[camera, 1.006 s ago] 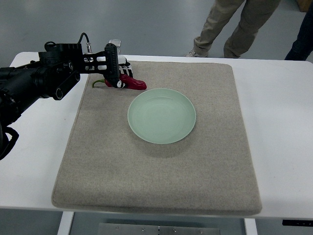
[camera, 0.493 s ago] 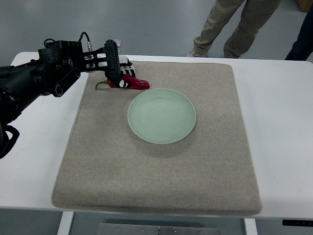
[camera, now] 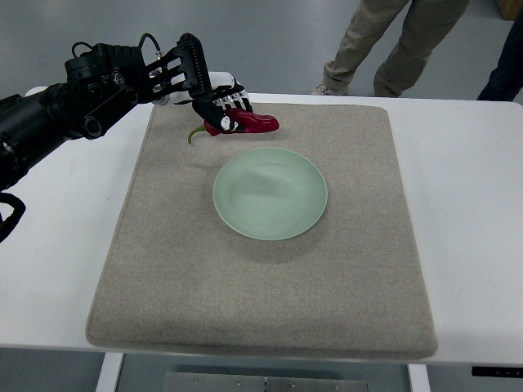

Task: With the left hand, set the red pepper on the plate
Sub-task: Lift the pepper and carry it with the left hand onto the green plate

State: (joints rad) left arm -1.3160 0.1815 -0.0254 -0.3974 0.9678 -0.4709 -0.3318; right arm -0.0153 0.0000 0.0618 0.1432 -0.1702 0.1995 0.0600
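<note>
1. Since a second ago the red pepper [camera: 245, 124] has come up off the mat [camera: 270, 294] and travelled right, toward the plate [camera: 270, 193]; it was lying on the mat under the hand then, and now it hangs in the air with its green stem drooping back to the left.
2. The pepper sits in the fingers of the left hand [camera: 214, 104], which is closed around its stem end; the red tip sticks out past the fingers to the right.
3. The plate lies below and to the right of the hand, empty. The pepper's tip is near the plate's far rim but appears not yet over the dish.
4. The mat spreads out under both hand and plate, on a white worktop [camera: 466, 204].
5. Beyond the worktop, far to the hand's right, a person's legs [camera: 392, 41] stand on the floor.
6. Progress, as I judge it: picking up is done and the carry is under way. Left to do: bring the pepper over the plate's middle, lower it, and let go.
</note>
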